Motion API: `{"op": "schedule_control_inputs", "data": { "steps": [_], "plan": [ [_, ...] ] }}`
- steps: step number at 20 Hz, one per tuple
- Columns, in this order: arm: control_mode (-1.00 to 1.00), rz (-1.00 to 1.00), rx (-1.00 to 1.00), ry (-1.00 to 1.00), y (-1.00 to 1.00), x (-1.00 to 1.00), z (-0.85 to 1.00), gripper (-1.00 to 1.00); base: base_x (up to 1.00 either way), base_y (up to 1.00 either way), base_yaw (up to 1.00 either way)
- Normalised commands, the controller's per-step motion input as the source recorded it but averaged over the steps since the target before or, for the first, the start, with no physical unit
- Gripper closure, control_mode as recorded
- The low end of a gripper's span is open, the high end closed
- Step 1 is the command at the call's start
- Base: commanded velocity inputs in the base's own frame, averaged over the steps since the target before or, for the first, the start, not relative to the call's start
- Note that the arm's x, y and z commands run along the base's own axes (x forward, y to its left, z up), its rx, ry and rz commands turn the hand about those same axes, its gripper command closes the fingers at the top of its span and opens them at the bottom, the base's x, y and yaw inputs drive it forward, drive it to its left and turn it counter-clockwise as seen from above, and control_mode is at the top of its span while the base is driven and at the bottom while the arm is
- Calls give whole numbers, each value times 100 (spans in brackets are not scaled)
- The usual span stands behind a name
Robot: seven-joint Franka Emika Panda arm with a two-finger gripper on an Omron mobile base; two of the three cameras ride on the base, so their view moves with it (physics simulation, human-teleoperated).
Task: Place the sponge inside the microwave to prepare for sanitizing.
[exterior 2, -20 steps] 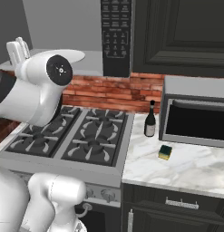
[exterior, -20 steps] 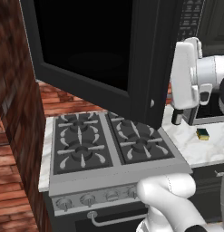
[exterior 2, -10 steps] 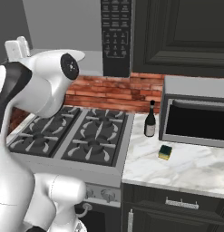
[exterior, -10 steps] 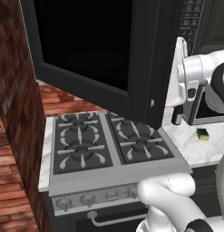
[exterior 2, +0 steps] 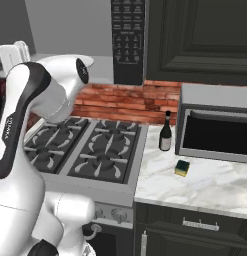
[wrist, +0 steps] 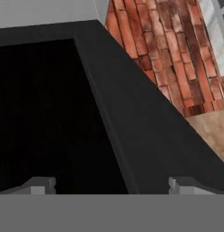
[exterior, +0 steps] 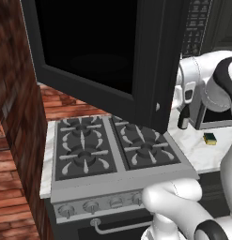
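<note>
Microwave (exterior: 112, 61) door swung open for loading; sponge (exterior 2: 182, 168) sits on surface (exterior 2: 215, 185) by bottle (exterior 2: 165, 132); gripper (wrist: 111, 185) wide, empty, near door.

L base cam: behind arm, left side, looks fwd/down over stove (exterior: 112, 150). R base cam: opposite side, same stove, marble counter (exterior 2: 205, 185). Hand cam: v. close on microwave (wrist: 131, 127) door.

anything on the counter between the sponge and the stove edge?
No. In the right base view, bare marble counter separates the sponge from the stove; the bottle stands further back.
</note>
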Motion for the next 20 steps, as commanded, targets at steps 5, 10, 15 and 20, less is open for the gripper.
{"op": "schedule_control_inputs", "data": {
  "steps": [5,10,15,20],
  "plan": [
    [-100,3,0,-7,45,-16,0,-100,0,0,0],
    [-100,0,0,-9,53,-32,-1,-100,0,0,0],
    [-100,-5,0,-11,59,-43,-7,-100,0,0,0],
    [-100,-8,0,-11,66,-40,-17,-100,0,0,0]
  ]
}}
